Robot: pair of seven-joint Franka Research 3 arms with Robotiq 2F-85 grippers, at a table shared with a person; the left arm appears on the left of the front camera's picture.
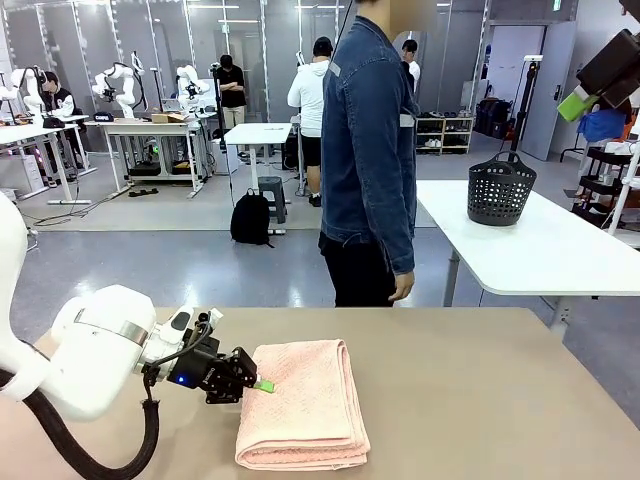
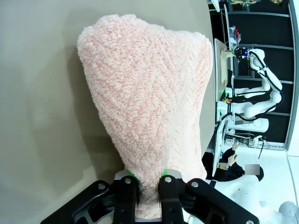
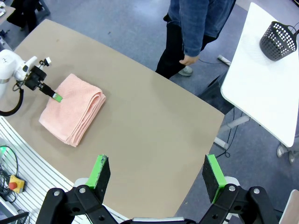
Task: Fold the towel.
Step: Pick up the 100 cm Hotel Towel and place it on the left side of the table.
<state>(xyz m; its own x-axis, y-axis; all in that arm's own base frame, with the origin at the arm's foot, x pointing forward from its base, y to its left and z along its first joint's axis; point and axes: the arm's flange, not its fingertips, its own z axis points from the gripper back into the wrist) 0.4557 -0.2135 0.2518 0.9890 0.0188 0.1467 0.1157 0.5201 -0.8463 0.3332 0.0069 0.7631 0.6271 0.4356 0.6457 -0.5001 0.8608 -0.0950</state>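
The salmon-pink towel [image 1: 308,405] lies folded into a thick rectangle on the tan table, left of centre near the front edge. My left gripper [image 1: 262,385] reaches in low from the left and meets the towel's left edge. In the left wrist view its narrow jaws pinch the towel [image 2: 149,93] edge between the green-tipped fingers [image 2: 127,179]. My right gripper [image 3: 154,170] hangs high above the table, wide open and holding nothing. From up there it looks down on the towel [image 3: 72,109] and the left gripper [image 3: 57,97].
A person in a denim jacket [image 1: 367,150] stands at the far edge of the table [image 1: 480,390], hands down. A black basket [image 1: 500,190] sits on a white table at the back right. Bare tabletop stretches right of the towel.
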